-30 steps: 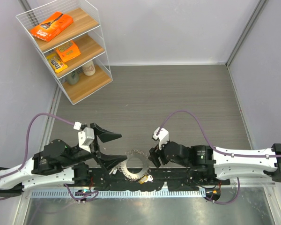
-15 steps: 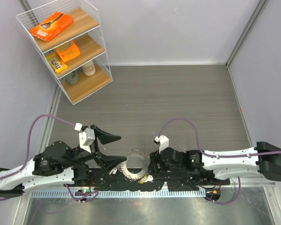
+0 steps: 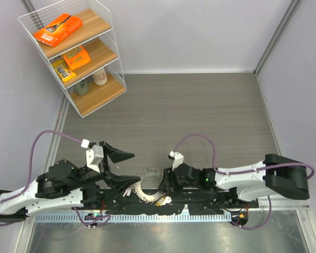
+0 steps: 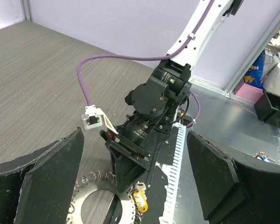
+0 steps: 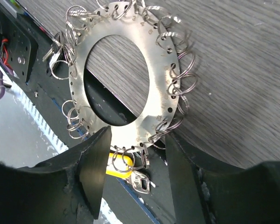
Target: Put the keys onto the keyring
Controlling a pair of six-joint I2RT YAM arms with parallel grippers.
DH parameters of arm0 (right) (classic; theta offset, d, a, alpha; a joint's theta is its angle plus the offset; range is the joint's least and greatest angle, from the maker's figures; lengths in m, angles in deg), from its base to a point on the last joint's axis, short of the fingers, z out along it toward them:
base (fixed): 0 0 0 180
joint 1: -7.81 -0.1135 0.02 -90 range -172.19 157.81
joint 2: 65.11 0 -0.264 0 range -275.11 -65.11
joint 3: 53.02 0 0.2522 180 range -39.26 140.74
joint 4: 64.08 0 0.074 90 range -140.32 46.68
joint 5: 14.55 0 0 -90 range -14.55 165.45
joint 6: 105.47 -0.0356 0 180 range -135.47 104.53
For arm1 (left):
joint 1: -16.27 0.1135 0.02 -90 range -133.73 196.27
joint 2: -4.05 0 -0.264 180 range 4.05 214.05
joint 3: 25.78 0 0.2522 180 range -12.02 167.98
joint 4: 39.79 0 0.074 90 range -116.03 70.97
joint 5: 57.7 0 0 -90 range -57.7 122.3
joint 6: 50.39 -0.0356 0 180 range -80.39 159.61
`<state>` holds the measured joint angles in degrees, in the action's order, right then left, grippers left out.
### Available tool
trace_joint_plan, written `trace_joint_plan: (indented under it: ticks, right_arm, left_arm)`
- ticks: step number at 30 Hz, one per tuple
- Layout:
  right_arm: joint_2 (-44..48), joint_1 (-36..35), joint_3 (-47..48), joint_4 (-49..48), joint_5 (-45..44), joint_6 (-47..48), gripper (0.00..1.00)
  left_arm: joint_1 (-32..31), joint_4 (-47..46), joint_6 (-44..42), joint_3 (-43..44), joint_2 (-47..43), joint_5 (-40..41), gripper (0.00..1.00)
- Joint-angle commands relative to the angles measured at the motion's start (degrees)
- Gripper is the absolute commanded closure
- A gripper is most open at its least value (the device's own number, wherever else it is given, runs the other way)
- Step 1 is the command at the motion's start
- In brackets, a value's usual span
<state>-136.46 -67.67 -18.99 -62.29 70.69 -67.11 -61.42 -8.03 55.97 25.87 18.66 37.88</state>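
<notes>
The left claw hangs fully open beside the keyring, which lies flat at the near edge of the desk. The keys rest against its rim. They are threaded on. The right claw straddles that rim, jaws apart.

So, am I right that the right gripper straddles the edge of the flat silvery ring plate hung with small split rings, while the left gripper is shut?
Not quite: the left gripper is wide open, as the left wrist view shows. The right gripper does straddle the edge of the flat silvery ring plate.
</notes>
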Motion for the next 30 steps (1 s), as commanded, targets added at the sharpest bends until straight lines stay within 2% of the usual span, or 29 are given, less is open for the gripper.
trace_joint_plan:
  ticks: [1, 5, 6, 9, 14, 23, 30]
  right_arm:
    - [-2.91, 0.78, -1.02, -4.38, 0.54, -1.80, 0.50]
    - [-5.11, 1.74, -2.16, -6.74, 0.01, -2.50, 0.72]
    - [-5.63, 2.00, -2.34, -6.93, -0.25, -2.59, 0.75]
    - [-6.34, 2.36, -2.60, -7.54, -1.31, -2.59, 0.94]
    - [-3.71, 2.36, -1.20, -5.44, -3.41, 0.13, 0.94]
    - [8.68, 2.53, 4.51, 6.24, -12.37, 8.30, 0.94]
    - [13.52, 6.48, 9.69, 11.08, -14.40, 13.83, 0.94]
  left_arm:
    - [-0.27, -0.33, 0.52, 0.08, -0.55, 0.74, 0.00]
    - [-0.27, -0.33, 0.34, 0.08, -0.64, 1.09, 0.00]
    - [-0.27, -0.25, 0.34, 0.25, -0.55, 1.10, 0.00]
    - [-0.36, -0.07, 0.34, 0.25, -0.55, 1.10, 0.00]
    - [-0.27, 0.11, 0.16, 0.34, -0.37, 1.36, 0.01]
    - [-0.27, -0.77, -0.45, 1.05, 1.03, 1.27, 0.01]
    - [-0.27, -1.04, -0.80, 1.93, 2.61, 0.57, 0.00]
